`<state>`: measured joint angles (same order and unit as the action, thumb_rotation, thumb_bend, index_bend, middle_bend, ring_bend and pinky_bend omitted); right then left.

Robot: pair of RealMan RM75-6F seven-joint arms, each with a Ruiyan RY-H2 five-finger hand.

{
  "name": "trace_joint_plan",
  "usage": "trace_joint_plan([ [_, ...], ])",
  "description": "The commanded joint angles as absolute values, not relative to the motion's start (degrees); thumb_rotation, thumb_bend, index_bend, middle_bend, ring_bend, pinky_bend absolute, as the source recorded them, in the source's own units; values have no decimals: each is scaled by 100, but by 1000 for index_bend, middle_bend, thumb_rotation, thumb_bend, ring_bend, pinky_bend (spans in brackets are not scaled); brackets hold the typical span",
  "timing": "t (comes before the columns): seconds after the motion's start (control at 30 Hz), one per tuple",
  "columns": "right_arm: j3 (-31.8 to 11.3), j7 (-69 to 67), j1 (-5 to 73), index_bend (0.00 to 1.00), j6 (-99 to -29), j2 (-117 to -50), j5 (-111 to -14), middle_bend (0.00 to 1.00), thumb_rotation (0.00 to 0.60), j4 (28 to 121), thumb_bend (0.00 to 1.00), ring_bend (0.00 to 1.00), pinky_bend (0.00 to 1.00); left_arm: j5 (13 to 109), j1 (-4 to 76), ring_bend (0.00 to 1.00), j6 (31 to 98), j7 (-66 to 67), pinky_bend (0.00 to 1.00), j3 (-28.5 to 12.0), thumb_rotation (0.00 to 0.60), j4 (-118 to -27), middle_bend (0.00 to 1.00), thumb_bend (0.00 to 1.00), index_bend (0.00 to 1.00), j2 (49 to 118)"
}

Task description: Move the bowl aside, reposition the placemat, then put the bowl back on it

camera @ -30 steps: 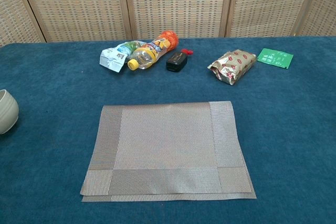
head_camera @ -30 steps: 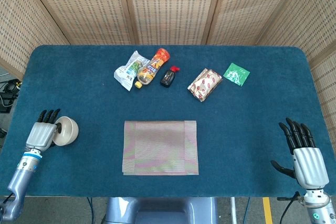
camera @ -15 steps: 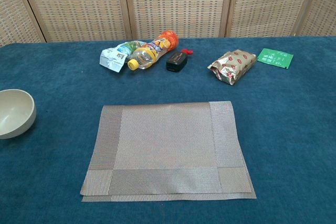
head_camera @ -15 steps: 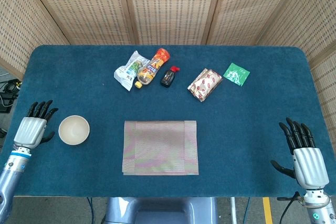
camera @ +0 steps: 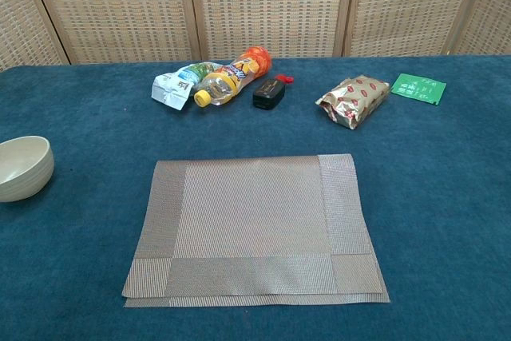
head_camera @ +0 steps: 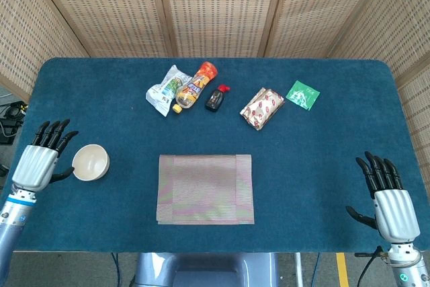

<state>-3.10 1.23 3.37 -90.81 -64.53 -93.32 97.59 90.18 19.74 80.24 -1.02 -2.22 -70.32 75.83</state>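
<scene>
Both your hands were spread and held nothing: left hand (head_camera: 33, 164) just beside the bowl (head_camera: 91, 162), right hand (head_camera: 390, 199) well apart. Bowl sat upright on the table (head_camera: 322, 152), left of the placemat (head_camera: 205, 188).

One bowl (head_camera: 91, 162), one placemat (head_camera: 205, 188), two bottles (head_camera: 195, 86) (head_camera: 216, 97), three packets (head_camera: 166, 89) (head_camera: 262, 107) (head_camera: 303, 94) and two robot hands (head_camera: 39, 162) (head_camera: 388, 196) sit at one desk (head_camera: 322, 159).

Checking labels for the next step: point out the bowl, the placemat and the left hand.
bowl (head_camera: 91, 162): head view, on the inside bottom of the bowl.
placemat (camera: 255, 221): chest view, on its woven centre panel.
left hand (head_camera: 37, 162): head view, on the back of the hand.
</scene>
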Motion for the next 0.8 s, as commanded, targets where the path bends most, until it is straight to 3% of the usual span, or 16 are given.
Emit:
trace_joint_plan([
  [0.03,-314,97,331,0,-9081,-6433,-9317,0,600,9767,19,0,0,9382,2061,0,8113,490,0,-105,600,-7593,0,149,205,7737],
  [0.33,-325,22,323,0,-9095,-6398,-9303,0,600,9773,19,0,0,9828,2108,0,7853,1448,0,266,600,-8123,0,161,275,8315],
  [0.53,-333,-33,319,0,-9105,-6379,-9293,0,600,9773,18,0,0,9948,2111,0,7599,1814,0,463,600,-8096,0,177,383,8740],
  [0.8,-339,-81,323,0,-9093,-6361,-9281,0,600,9774,19,0,0,9990,2072,0,7385,2084,0,615,600,-7939,0,189,418,9251],
])
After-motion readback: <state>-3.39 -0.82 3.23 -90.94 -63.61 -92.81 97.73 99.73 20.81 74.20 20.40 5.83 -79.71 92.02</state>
